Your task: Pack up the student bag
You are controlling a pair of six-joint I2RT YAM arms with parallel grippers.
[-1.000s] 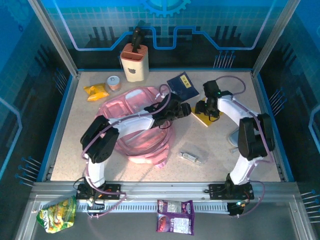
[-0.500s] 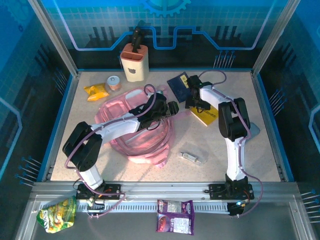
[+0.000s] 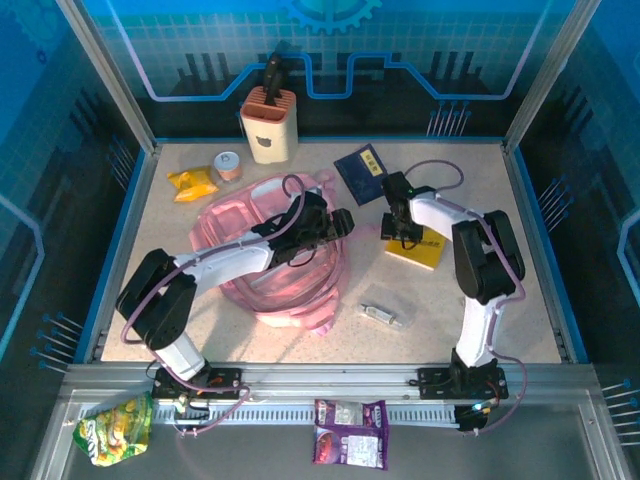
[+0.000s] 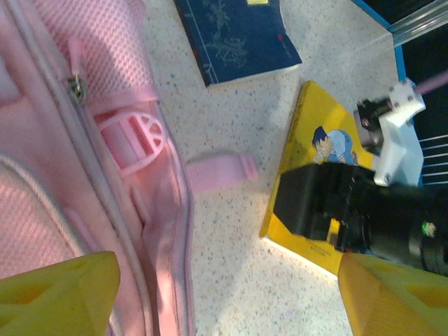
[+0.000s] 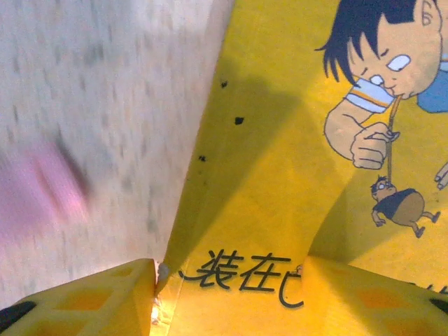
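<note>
Pink student bag (image 3: 275, 285): the outstretched left end effector (image 3: 342, 222) hovers spread at its two-o'clock edge. The right end effector (image 5: 227, 294) straddles the yellow book (image 5: 280, 175)'s corner; grip unclear.

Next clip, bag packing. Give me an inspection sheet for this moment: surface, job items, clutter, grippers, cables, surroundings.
Surface: speckled beige table, no spills seen.
Job's things: pink student bag lying left of centre, under the left arm; yellow book and blue book flat on the table to its right.
Clutter: cream holder, yellow snack packet and small round container behind the bag; clear packet in front; green bag and purple packet on the near rail.
Grippers: left gripper open, over the bag's right edge; right gripper open, down at the yellow book's edge.
Cables: purple cables loop along both arms, no snag seen.
Surroundings: blue-lit enclosure, metal frame.
</note>
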